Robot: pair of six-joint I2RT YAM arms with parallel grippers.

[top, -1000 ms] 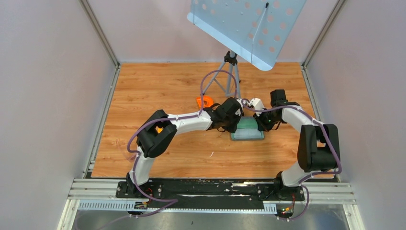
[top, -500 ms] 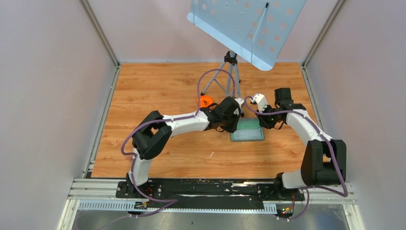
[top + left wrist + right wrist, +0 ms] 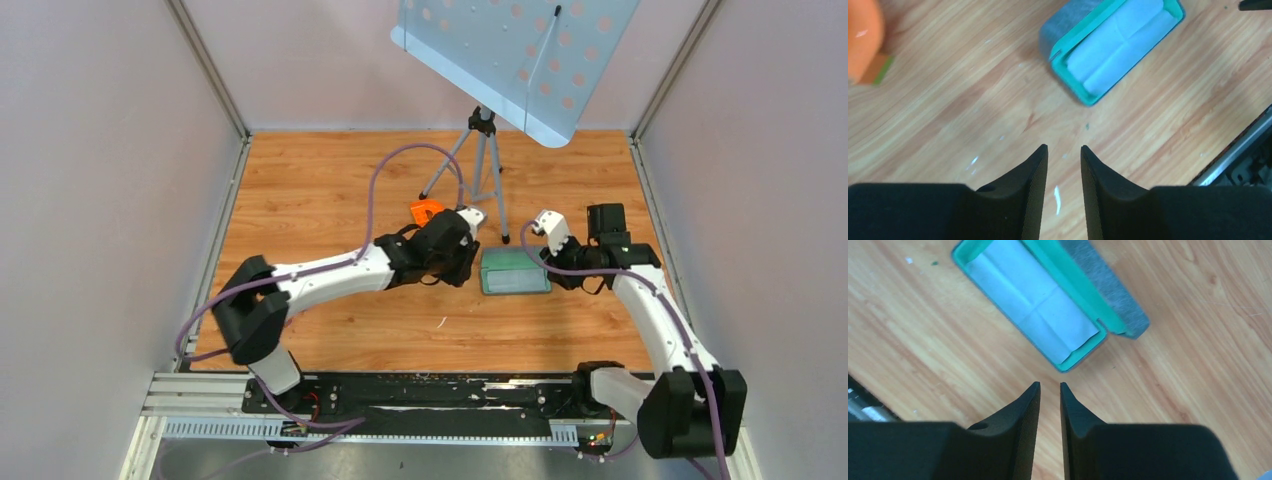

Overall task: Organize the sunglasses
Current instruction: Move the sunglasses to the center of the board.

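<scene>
The oblong grey case [image 3: 515,270] lies open in the middle of the table, its inside green. A folded pale blue-grey cloth [image 3: 1120,47] fills the tray and covers whatever lies in it. The sunglasses are hidden from every view. My left gripper [image 3: 468,262] hovers just left of the case, apart from it. Its fingers [image 3: 1064,147] stand slightly open over bare wood with nothing between them. My right gripper [image 3: 553,272] is just right of the case. Its jaws [image 3: 1049,384] are narrowly open and empty, with the case's corner [image 3: 1068,365] just beyond the tips.
An orange object [image 3: 427,210] sits behind the left wrist and shows at the corner of the left wrist view [image 3: 863,40]. A tripod [image 3: 480,160] carrying a perforated blue panel [image 3: 515,55] stands at the back. Walls close in both sides.
Both arms have drawn back from the case, the left to the left and the right to the right. The case now shows fully between them.
</scene>
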